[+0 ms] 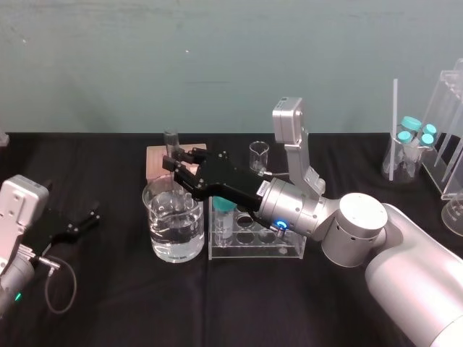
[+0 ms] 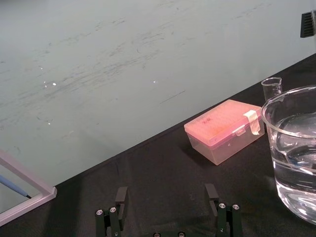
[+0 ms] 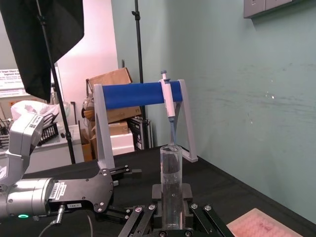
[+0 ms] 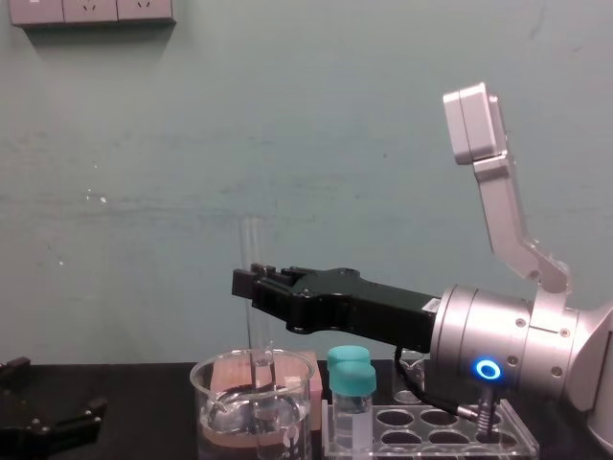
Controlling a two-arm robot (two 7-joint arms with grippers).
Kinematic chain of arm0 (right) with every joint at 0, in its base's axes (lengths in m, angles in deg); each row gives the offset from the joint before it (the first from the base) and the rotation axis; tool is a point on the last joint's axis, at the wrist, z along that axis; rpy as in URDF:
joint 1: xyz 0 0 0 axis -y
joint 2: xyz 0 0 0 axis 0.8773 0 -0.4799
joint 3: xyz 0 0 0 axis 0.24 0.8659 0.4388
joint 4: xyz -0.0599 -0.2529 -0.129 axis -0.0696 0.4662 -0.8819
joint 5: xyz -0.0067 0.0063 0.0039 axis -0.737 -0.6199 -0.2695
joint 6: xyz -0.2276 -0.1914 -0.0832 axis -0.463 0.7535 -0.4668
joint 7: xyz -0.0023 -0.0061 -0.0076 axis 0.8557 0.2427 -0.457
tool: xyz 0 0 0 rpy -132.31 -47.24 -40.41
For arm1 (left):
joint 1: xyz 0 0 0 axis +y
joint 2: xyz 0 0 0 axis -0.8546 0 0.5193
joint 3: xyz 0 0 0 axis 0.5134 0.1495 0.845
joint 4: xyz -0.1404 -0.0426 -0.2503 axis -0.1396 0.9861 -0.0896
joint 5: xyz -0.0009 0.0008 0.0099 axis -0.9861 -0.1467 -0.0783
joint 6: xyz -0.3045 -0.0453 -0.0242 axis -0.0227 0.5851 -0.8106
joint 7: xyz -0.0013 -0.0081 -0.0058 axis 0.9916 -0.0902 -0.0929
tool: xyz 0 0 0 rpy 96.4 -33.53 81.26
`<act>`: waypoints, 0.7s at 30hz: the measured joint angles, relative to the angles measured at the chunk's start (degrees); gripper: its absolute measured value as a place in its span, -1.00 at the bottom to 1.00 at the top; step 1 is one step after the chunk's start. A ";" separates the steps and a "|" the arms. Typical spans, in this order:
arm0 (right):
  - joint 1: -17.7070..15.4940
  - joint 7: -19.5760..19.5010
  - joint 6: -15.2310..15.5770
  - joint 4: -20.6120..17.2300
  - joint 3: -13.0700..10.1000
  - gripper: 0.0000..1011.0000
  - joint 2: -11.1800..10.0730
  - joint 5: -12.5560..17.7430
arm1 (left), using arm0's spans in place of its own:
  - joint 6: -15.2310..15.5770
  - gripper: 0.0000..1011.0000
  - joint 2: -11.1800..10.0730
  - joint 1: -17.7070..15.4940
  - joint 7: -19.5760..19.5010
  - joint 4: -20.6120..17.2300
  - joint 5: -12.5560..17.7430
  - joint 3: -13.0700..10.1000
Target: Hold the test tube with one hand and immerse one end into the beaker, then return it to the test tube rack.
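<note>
test tube (image 4: 251, 244) | right gripper (image 4: 247, 285); in beaker (image 4: 203, 412) (tip indistinct); left gripper (image 1: 88, 219) idle

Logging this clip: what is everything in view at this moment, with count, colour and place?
test tube: one, clear, upright in the right gripper, lower end down in the beaker
beaker: one, clear, holds water, left of the rack
test tube rack: one, clear, table centre
rack vials: two, teal caps, rack's left end
small beaker: one, clear, behind the rack
tip box: one, pink, behind the beaker
spare vials: four, teal caps, in a clear container, far right
pipette stand: one, blue bar, holds a pipette, beyond the left arm
right gripper: black, shut on the test tube, above the beaker
left gripper: black, open, low at the table's left
</note>
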 joint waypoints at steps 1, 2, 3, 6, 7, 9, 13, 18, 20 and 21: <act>0.00 0.00 0.00 0.04 0.00 -0.55 0.01 0.00 | 0.00 0.98 0.00 0.00 0.00 0.00 0.00 0.00; 0.00 0.00 0.00 0.04 0.00 -0.55 0.01 0.00 | 0.00 0.98 0.00 0.00 0.00 0.00 0.00 0.00; -0.01 0.00 0.00 0.07 0.00 -0.55 0.01 0.00 | 0.00 0.98 0.00 0.00 0.00 0.00 0.00 0.00; -0.12 0.00 0.00 -0.01 0.01 -0.55 -0.02 -0.01 | 0.00 0.98 0.00 0.00 0.00 0.00 0.00 0.00; -0.14 -0.01 0.00 -0.04 0.02 -0.55 -0.03 -0.02 | 0.00 0.98 0.00 0.00 0.00 0.00 0.00 0.00; -0.18 -0.02 0.00 -0.11 0.02 -0.55 -0.07 -0.03 | 0.00 0.98 0.00 0.00 0.00 0.00 0.00 0.00; -0.22 -0.01 0.00 -0.18 0.02 -0.55 -0.15 -0.04 | 0.00 0.98 0.00 0.00 0.00 0.00 0.00 0.00; -0.24 0.00 0.00 -0.23 0.01 -0.55 -0.17 -0.04 | 0.00 0.98 0.00 0.00 0.00 0.00 0.00 0.00; -0.24 -0.01 -0.01 -0.23 0.01 -0.55 -0.14 -0.05 | 0.00 0.98 0.00 0.00 0.00 0.00 0.00 0.00; -0.24 -0.01 -0.01 -0.23 0.01 -0.55 -0.13 -0.05 | 0.00 0.98 0.00 0.00 0.00 0.00 0.00 0.00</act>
